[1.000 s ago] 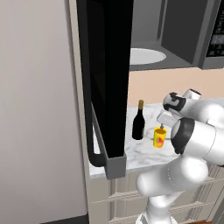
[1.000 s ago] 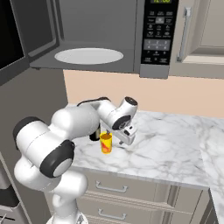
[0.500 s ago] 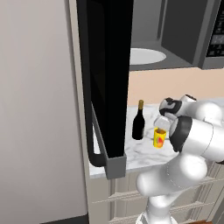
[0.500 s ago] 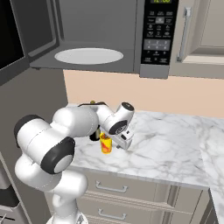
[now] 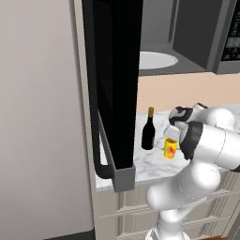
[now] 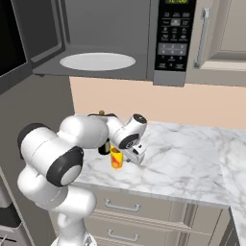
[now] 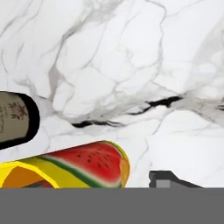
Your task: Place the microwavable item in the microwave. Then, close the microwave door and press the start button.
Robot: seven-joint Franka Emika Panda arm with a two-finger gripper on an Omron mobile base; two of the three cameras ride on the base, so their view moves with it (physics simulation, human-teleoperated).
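Observation:
The yellow cup (image 6: 116, 158) with its red mark stands on the marble counter (image 6: 187, 158), just in front of the dark wine bottle (image 5: 148, 130). My gripper (image 6: 130, 156) hangs low right beside the cup (image 5: 169, 148), open. In the hand view the cup (image 7: 83, 166) lies at the lower left and covers one finger, while the other fingertip (image 7: 168, 179) shows bare to its right. Above, the microwave (image 6: 110, 33) stands open with its white turntable (image 6: 97, 61) and button panel (image 6: 175, 38). The microwave door (image 5: 112, 84) swings out wide to the left, its bar handle (image 5: 100, 145) hanging down.
The open door's lower corner (image 5: 123, 177) juts over the counter's front left edge. A tall grey panel (image 5: 37, 117) fills the left. A wall cabinet with a handle (image 6: 205, 29) sits right of the microwave. Drawers (image 6: 144, 211) run under the counter.
The hand has only edged slightly lower; it was already right beside the cup. Cup, bottle and door have not moved.

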